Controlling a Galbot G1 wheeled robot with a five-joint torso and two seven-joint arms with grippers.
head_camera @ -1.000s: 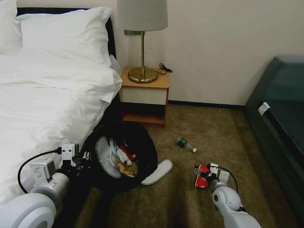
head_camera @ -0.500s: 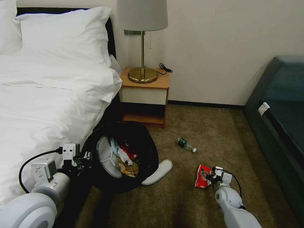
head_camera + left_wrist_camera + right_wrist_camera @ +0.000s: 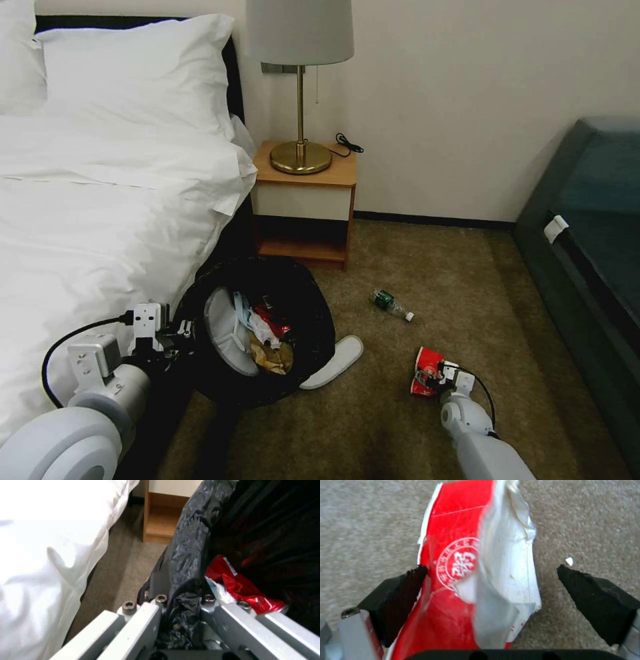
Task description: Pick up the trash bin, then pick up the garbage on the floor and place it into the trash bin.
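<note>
The black trash bin [image 3: 303, 313], lined with a glossy black bag, hangs tilted beside the bed. My left gripper [image 3: 175, 331] is shut on the trash bin's rim [image 3: 186, 562], the bag bunched between its fingers [image 3: 181, 597]. Inside lie a white slipper [image 3: 223, 330], red wrappers [image 3: 272, 325] and a tan paper bag [image 3: 270, 358]. On the carpet, a crushed red-and-white piece of garbage [image 3: 427, 370] lies between the open fingers of my right gripper [image 3: 435, 383]; in the right wrist view one pad [image 3: 408, 587] touches it [image 3: 480, 580] and the other stands apart. A green bottle [image 3: 389, 302] and a white slipper [image 3: 333, 362] lie on the floor.
The white bed [image 3: 80, 220] fills the left side. A wooden nightstand [image 3: 307, 200] with a brass lamp [image 3: 300, 157] stands against the wall. A dark sofa [image 3: 587, 253] borders the right. Open carpet [image 3: 460, 280] lies between them.
My right gripper swung right, then came back nearer and lower behind the red garbage, which now lies on the carpet. The bin and left gripper barely shifted.
</note>
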